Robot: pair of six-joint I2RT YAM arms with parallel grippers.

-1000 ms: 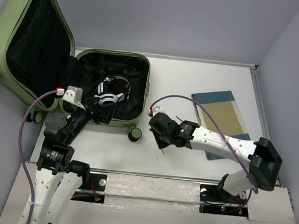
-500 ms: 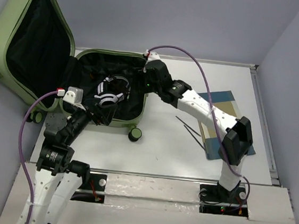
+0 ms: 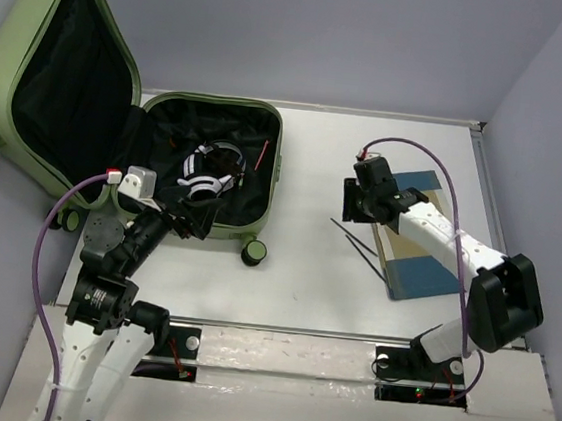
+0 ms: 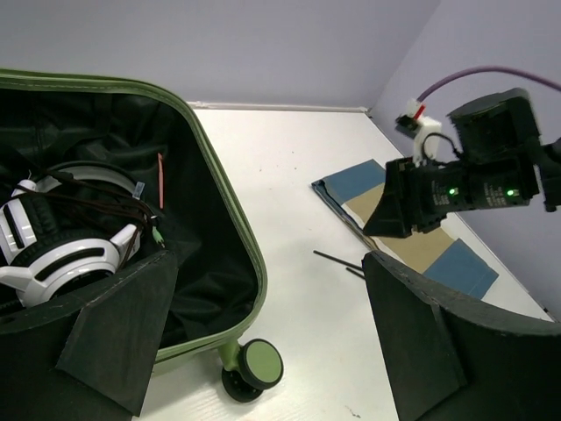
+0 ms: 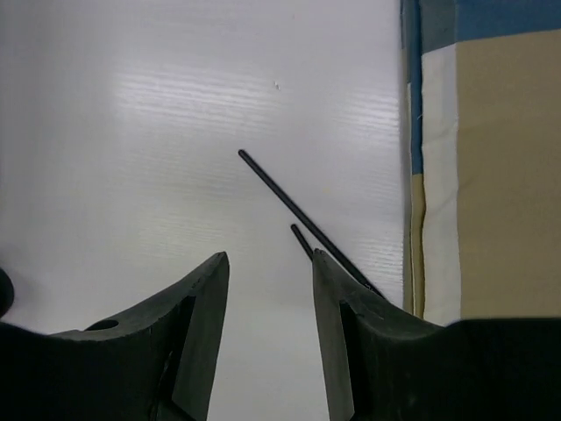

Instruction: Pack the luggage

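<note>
**Ana:** Right arm has swung off the suitcase [image 3: 273, 180] since half a second ago. The right gripper [image 5: 267, 263] now hangs over the table [image 3: 303, 283], next to the folded striped cloth. A thin red stick [image 3: 262, 155] now shows on the black lining where that arm was.

**Ben:** Is it holding anything?

**Ana:** No. Its fingers are a modest gap apart with bare table between them. Just ahead of the tips lie two thin black sticks [image 5: 298, 210], running at a slant towards the cloth's edge.

**Ben:** So those are likely next. How should it take them?

**Ana:** I'd turn the wrist so the fingers close across the sticks, not along them. Then go down until the tips almost touch the table, because the sticks lie so flat. Grip near the middle so they don't tip. Stay off the end by the cloth, or a finger may catch the fabric.

**Ben:** Both at once?

**Ana:** Only if both sit inside the gap, otherwise one will likely roll away.

**Ben:** And the other arm?

**Ana:** The left gripper [image 4: 270, 263] is spread wide and empty, by the near rim of the case. The case lies open at the table's far left, lid propped back, with headphones [image 3: 208, 171] inside. There is room beside them for the drop.
</note>
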